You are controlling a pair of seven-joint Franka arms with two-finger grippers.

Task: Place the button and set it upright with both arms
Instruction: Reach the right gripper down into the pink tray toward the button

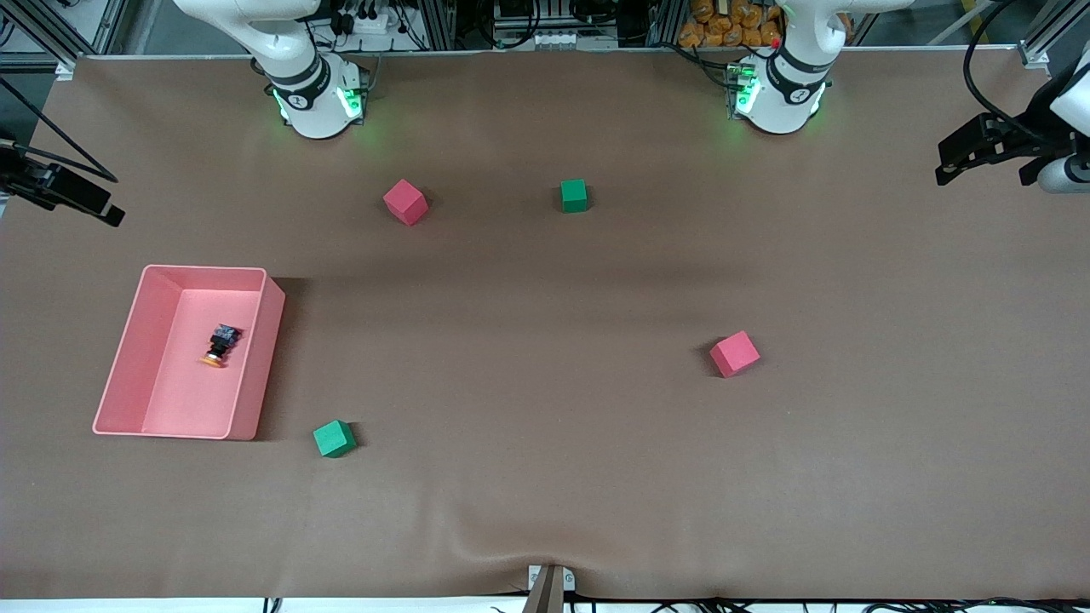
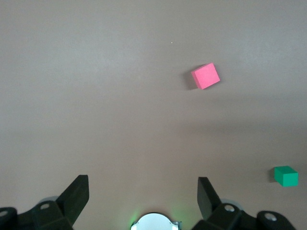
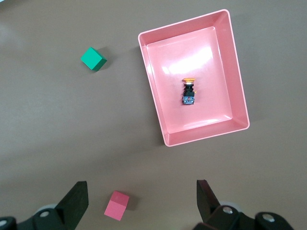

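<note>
The button (image 1: 220, 345) lies on its side on the floor of a pink tray (image 1: 261, 366) toward the right arm's end of the table, orange cap toward the front camera. It also shows in the right wrist view (image 3: 188, 92) inside the tray (image 3: 240, 96). My right gripper (image 1: 109, 213) hangs high at that end of the table, open and empty, as its wrist view (image 3: 141, 196) shows. My left gripper (image 1: 947, 174) hangs high at the left arm's end, open and empty (image 2: 142, 194). Both are well apart from the button.
A red cube (image 1: 405, 202) and a green cube (image 1: 574, 195) sit near the bases. Another red cube (image 1: 734, 353) sits toward the left arm's end. A green cube (image 1: 334, 438) sits beside the tray's near corner.
</note>
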